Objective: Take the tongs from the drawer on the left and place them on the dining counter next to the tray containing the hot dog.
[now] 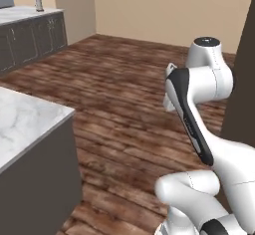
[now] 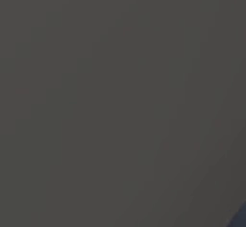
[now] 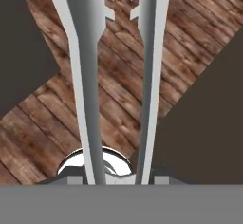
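Nearest the hand camera are the tongs (image 3: 118,76), their two long silvery arms rising from the bottom of that view and running straight up it, scalloped tips at the top. Their hinge end sits right at the tool, and the long axis of the tongs lies across the tool's own pointing direction. The tool's jaws are clamped on the tongs near that hinge end; the fingertips themselves show as small grey pads just outside the tongs' arms.

Beyond the tongs lie a rounded shiny part of the robot and wooden floor (image 3: 52,123), flanked by dark cabinet faces. The tongs hang over the floor, clear of any bench.

In the left base view, the arm (image 1: 199,109) is folded close to the base, and a dark panel stands at its right. A white marble bench (image 1: 25,119) on a dark body occupies the lower left. A second marble-topped run of cabinets (image 1: 30,32) stands along the far wall. Neither a tray nor a hot dog can be made out on either.

Judgement: the relation that governs the coming move is that the marble bench lies to the arm's left, well apart from the tongs. The base probably must travel before the tongs can be laid flat.
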